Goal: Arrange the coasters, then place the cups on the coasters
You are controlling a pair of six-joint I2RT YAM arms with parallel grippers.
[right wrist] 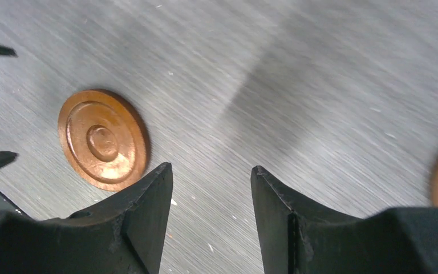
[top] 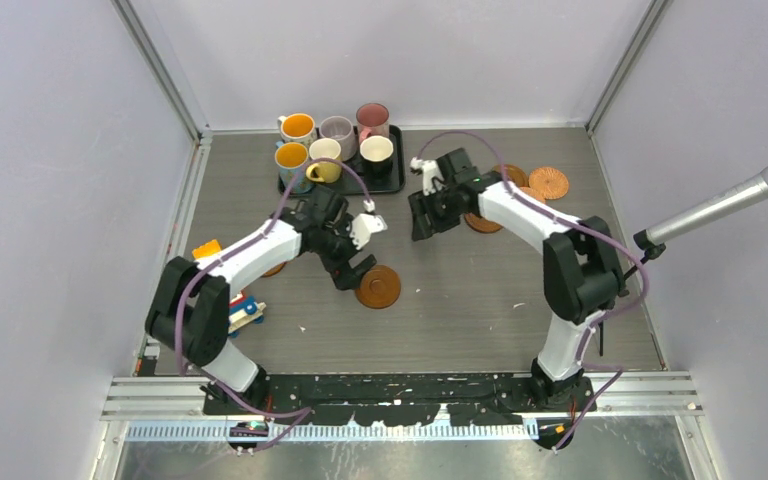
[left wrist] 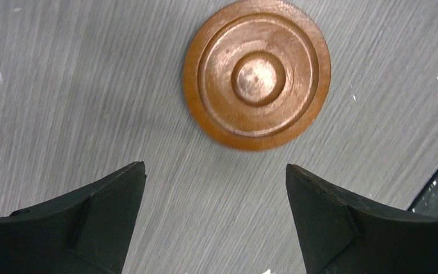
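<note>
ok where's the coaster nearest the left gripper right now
Top view: the coaster lies flat near the middle of the table, just right of the open left gripper, untouched, nearer the arms than the black tray of mugs.

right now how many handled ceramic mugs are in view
6, all on the black rectangular tray. Back row: white orange-lined mug, lilac mug, pink mug. Front row: blue patterned mug, cream-yellow mug, black mug. None seems hidden.

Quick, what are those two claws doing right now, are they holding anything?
Left claw: open, holding nothing; a coaster lies flat just ahead of it.
Right claw: open, holding nothing.
</note>
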